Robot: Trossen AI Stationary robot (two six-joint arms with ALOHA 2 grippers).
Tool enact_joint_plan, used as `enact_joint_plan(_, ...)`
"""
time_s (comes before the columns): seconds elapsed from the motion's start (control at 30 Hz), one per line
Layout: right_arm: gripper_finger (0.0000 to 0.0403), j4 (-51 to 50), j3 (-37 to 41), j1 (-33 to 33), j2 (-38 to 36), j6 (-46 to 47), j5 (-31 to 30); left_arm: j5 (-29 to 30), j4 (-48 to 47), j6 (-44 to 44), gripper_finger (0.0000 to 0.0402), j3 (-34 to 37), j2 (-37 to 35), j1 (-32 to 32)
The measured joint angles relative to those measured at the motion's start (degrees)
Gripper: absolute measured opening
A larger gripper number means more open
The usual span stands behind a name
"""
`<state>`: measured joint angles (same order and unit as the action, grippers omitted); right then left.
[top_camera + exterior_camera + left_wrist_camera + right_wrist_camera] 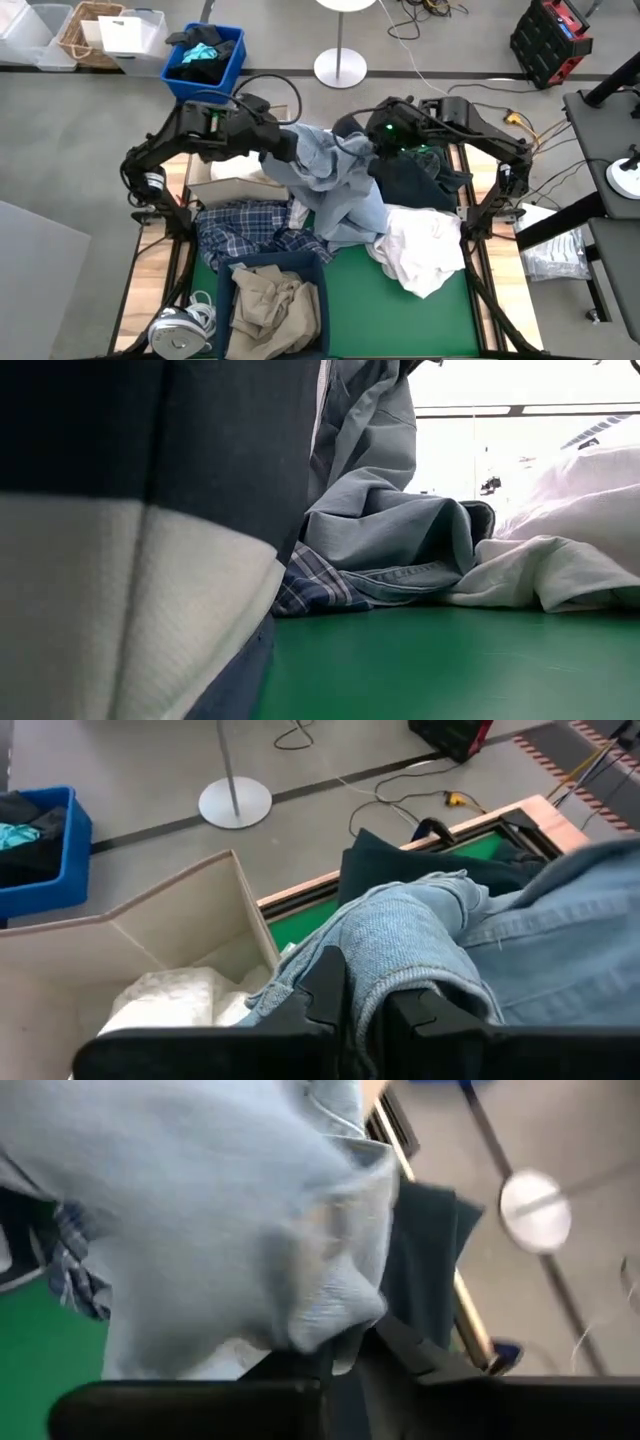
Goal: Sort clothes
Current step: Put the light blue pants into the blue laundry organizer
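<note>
The light blue denim (330,175) hangs raised between my two grippers over the far half of the green table (400,310). My left gripper (287,142) is shut on its left part and my right gripper (368,145) is shut on its right part. The denim's lower end (400,545) lies on the table, over the blue-white plaid shirt (250,230). A white shirt (420,250) lies at the right, and a dark navy piece (410,180) lies under my right gripper. Tan trousers (270,300) lie in a navy bin (320,270). My left gripper pinches a thick rounded fold of the denim (400,945) between its two fingers (325,990). Several layers are bunched in the hold. The cloth is lifted and runs on toward my right gripper. My right gripper pinches a bunched corner of the denim (330,1315) between its two fingers. The rest of the cloth spreads away in front of the gripper and hangs down toward the table.
A beige box (180,920) with white cloth (170,1000) inside stands at the table's far left. A blue bin (205,60) holding dark and teal fabric stands on the floor beyond. A coiled white cable (185,320) lies near the front left corner.
</note>
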<state>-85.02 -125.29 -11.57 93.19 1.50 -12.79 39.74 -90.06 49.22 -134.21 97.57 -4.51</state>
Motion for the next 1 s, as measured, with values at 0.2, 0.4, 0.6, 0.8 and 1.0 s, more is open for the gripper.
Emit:
enact_joint_plan(0.2,0.011,1.2,0.0,0.2,-4.2,-8.4,6.8,5.4,0.0,-0.2,0.0009,0.0,-1.5,-0.2)
enact_joint_plan(0.4,0.0209,1.8,0.0,0.0,-8.0,-4.8,5.3,9.0,0.0,-0.3,0.0009,0.0,-1.5,-1.4)
enact_joint_plan(0.6,0.0281,6.9,-0.1,7.2,-9.4,-7.1,6.9,10.6,0.0,-0.1,0.0009,0.0,-0.1,-3.6)
enact_joint_plan(0.8,0.0301,13.1,1.1,15.2,-5.2,-12.3,2.5,9.6,2.5,-0.7,0.0009,0.0,1.4,-8.4)
enact_joint_plan(1.0,0.0294,18.7,7.3,15.3,0.3,-16.4,1.0,3.5,5.6,-5.1,0.0009,0.0,3.4,-15.3)
